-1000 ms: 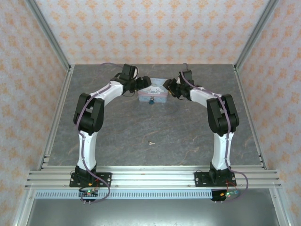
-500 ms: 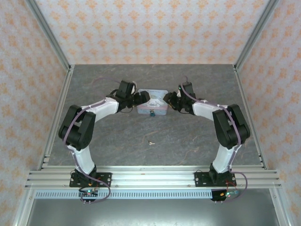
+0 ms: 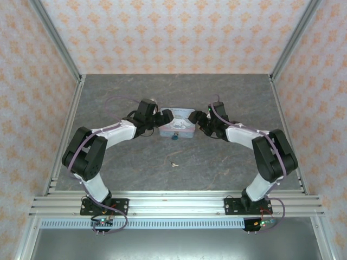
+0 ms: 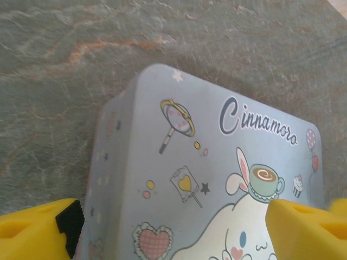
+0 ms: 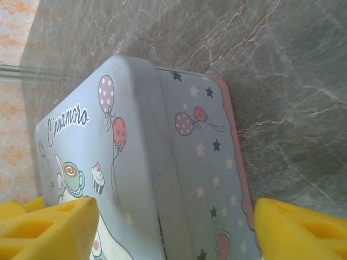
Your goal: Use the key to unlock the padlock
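Note:
The padlock (image 3: 175,136), tiny and dark bluish, hangs at the near side of the pale blue tin (image 3: 177,124) in the top view. The key (image 3: 173,164), a thin silvery sliver, lies alone on the table nearer the arm bases. My left gripper (image 3: 164,117) is at the tin's left end, open. In the left wrist view its yellow fingertips (image 4: 38,230) stand wide apart over the tin's lid (image 4: 206,179). My right gripper (image 3: 199,120) is at the tin's right end, open. Its yellow fingertips (image 5: 301,230) stand either side of the tin's end wall (image 5: 200,162) without touching it.
The tin carries a white cartoon figure (image 4: 238,233) and sits mid-table on the grey stone-patterned top (image 3: 217,162). Aluminium rails (image 3: 173,203) run along the near edge, with upright posts and patterned walls on the other sides.
The tin, with the padlock, has slid toward the near side of the table, and both arms came with it. The right gripper's jaws have opened wider.

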### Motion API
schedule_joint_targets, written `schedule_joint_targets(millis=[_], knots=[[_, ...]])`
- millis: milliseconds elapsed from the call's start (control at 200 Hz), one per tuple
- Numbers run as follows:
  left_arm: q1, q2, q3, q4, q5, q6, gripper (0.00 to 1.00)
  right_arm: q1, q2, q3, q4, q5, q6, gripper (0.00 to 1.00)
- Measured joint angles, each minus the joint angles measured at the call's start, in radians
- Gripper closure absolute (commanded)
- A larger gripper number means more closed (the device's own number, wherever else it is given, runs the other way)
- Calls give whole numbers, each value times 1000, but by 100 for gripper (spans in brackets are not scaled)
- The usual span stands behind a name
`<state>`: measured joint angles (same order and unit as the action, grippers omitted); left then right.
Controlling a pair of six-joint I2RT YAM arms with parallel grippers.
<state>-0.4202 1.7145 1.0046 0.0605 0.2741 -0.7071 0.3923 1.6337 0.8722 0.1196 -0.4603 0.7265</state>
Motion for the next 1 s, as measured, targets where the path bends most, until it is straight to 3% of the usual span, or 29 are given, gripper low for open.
schedule_joint_targets(millis=[275,485,646,1001], knots=[[57,-230,-87,-35,-80,-2,5,15,-244,-34,-123,44,-100,24],[54,-438,-300,-48,-166,-105,0,208,-328,-116,-253,64,-233,30],[56,-558,-470,-87,-206,-191,0,355,-269,-106,-340,101,-318,35],[107,-652,-475,-109,-125,-291,0,555,17,125,-498,236,-480,45]])
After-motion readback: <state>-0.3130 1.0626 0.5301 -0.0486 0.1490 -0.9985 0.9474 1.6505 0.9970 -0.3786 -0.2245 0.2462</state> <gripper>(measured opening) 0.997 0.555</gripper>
